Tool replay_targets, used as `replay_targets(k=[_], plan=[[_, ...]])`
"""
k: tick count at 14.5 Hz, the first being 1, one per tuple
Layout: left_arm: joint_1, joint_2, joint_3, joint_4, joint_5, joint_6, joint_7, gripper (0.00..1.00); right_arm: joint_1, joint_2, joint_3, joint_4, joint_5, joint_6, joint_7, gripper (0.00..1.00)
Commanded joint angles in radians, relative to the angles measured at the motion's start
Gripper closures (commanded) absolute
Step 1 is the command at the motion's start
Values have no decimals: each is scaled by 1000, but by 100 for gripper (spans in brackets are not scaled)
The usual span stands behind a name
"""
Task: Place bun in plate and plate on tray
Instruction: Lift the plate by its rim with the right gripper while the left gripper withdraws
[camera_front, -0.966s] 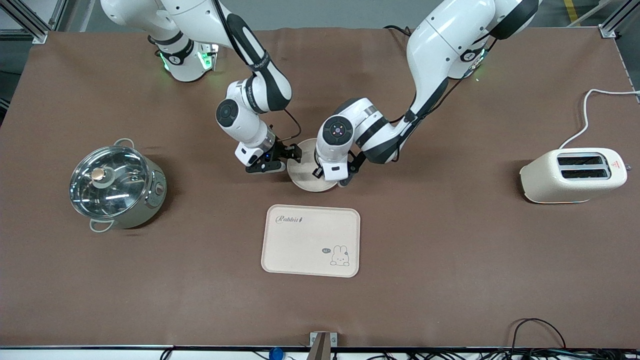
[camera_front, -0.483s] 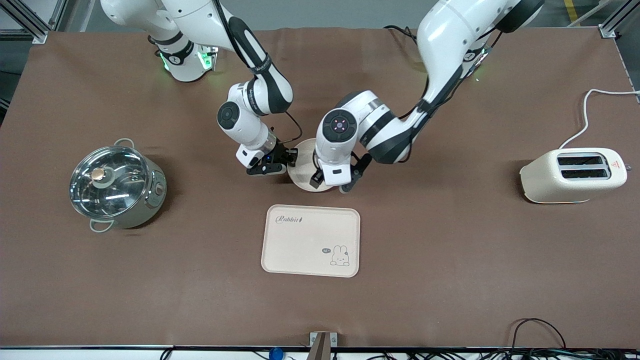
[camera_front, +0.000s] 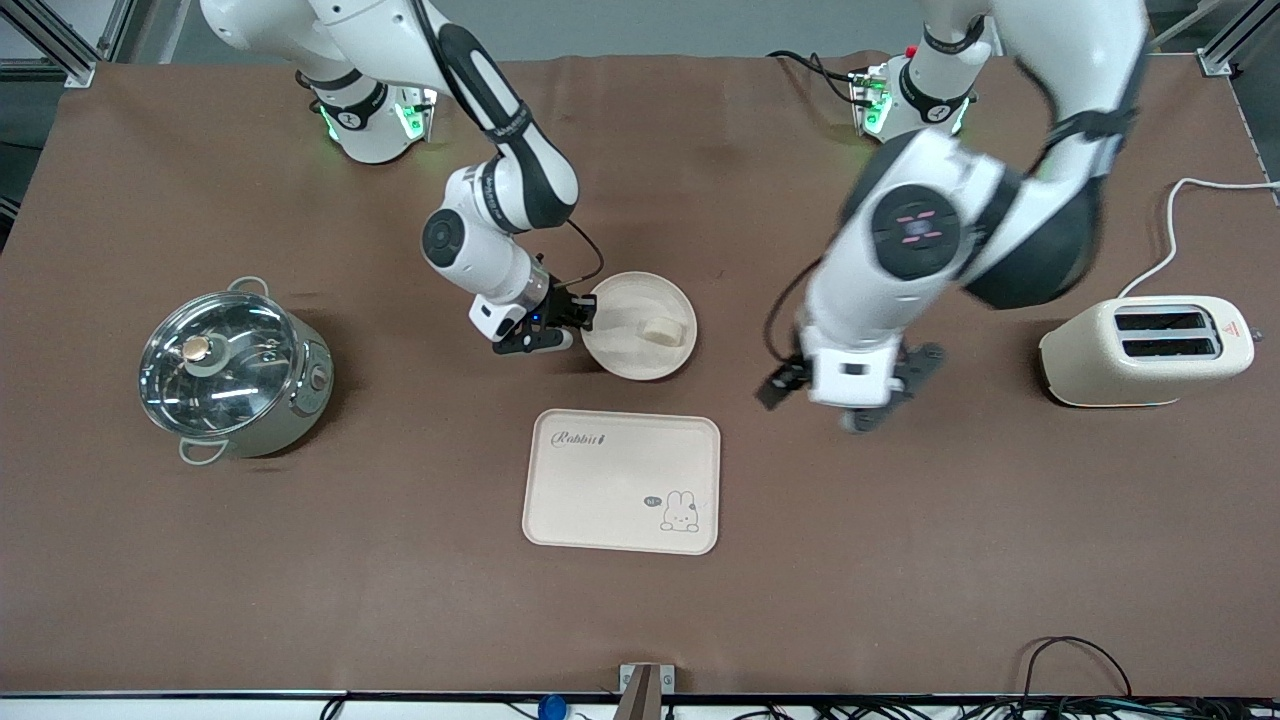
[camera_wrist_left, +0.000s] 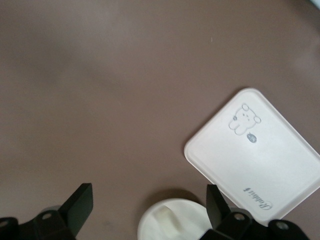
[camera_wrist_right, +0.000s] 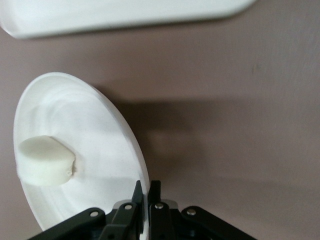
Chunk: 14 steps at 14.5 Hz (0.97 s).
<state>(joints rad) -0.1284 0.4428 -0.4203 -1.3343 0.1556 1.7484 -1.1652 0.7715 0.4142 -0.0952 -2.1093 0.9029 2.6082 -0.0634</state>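
Observation:
The round cream plate (camera_front: 625, 340) sits on the brown table, farther from the front camera than the Rabbit tray (camera_front: 621, 481). The small cream bun (camera_front: 661, 329) lies in the plate; it also shows in the right wrist view (camera_wrist_right: 46, 160). My right gripper (camera_front: 583, 311) is shut on the plate's rim (camera_wrist_right: 142, 167) at the edge toward the right arm's end. My left gripper (camera_front: 848, 400) is open and empty, up in the air over bare table between the plate and the toaster. The left wrist view shows the plate (camera_wrist_left: 195, 226), the bun (camera_wrist_left: 166, 219) and the tray (camera_wrist_left: 270, 160).
A steel pot with a glass lid (camera_front: 232, 368) stands toward the right arm's end. A cream two-slot toaster (camera_front: 1148, 349) with a white cord (camera_front: 1172, 220) stands toward the left arm's end.
My left gripper has let go of the bun in the plate, risen and swung away toward the toaster. My right gripper has closed on the plate's rim.

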Motion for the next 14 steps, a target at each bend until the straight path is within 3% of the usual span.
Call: replay_targets(k=[1,6,10,12,14], plan=[[109,-119,-2,-25,15,-64,253,0,-70,-31,6,83,18,-45,-36,100],[298,-214,-5,-25,13,-144,686,0,-127,199,6,398,19,-68,-21,100],[417,-226,-9,-28,1,-161,928,0,-182,339,6,563,22,-66,54,100],[412,-263,6,-32,-11,-197,976,0,-189,389,6,629,16,-66,111,100],[351,-326,66,-78,-27,-205,992,0,-198,429,3,661,10,-65,111,100]])
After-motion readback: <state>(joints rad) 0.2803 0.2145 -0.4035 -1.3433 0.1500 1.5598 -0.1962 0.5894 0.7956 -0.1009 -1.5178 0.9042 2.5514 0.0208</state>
